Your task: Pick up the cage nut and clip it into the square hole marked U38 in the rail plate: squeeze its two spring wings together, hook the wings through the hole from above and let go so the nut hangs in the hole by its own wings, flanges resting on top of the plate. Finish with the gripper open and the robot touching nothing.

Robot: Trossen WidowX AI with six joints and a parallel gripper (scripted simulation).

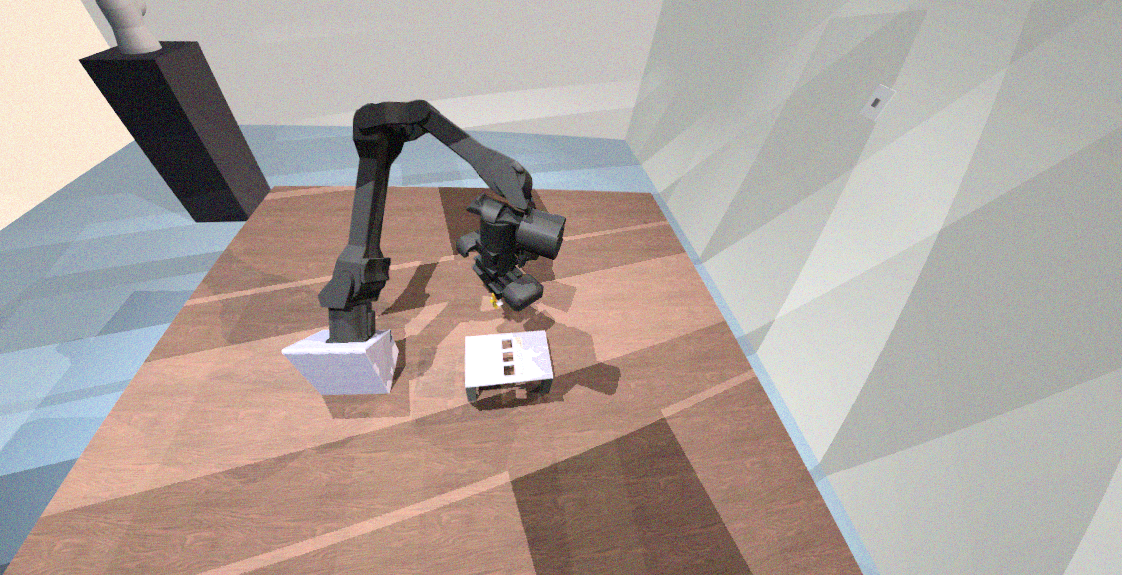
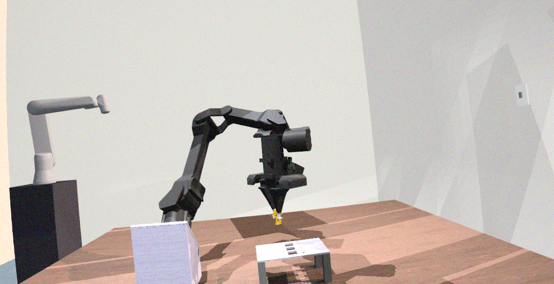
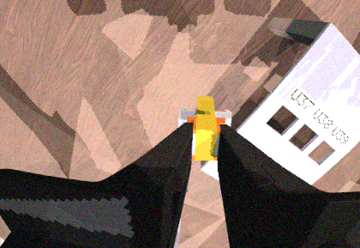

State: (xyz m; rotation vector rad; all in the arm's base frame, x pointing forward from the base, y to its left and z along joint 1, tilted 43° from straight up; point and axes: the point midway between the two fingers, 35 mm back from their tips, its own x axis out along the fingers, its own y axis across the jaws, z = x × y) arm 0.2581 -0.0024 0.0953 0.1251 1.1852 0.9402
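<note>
Cage nut [image 1: 493, 301] [image 2: 276, 217] [image 3: 206, 131], yellow with pale and orange bits, is hanging in the air, pinched in the nearly closed claw [image 1: 499, 297] [image 2: 276, 213] [image 3: 205, 132]. The claw is probably squeezing the springy wings so they can fit through the hole. The white rail plate [image 1: 483, 359] [image 2: 271, 251] [image 3: 267, 133] is standing on legs over the tabletop [image 1: 392, 484] [image 2: 426, 239] [image 3: 163, 75], likely leaving room for wings underneath. U38 [image 3: 303, 137] is sitting between two other holes, off to the side. Nothing seems to be blocking the way.

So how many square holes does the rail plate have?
3, in one row across the rail plate: one beside U37, the middle one beside U38, one beside U39. None looks hidden in the wrist view.
</note>
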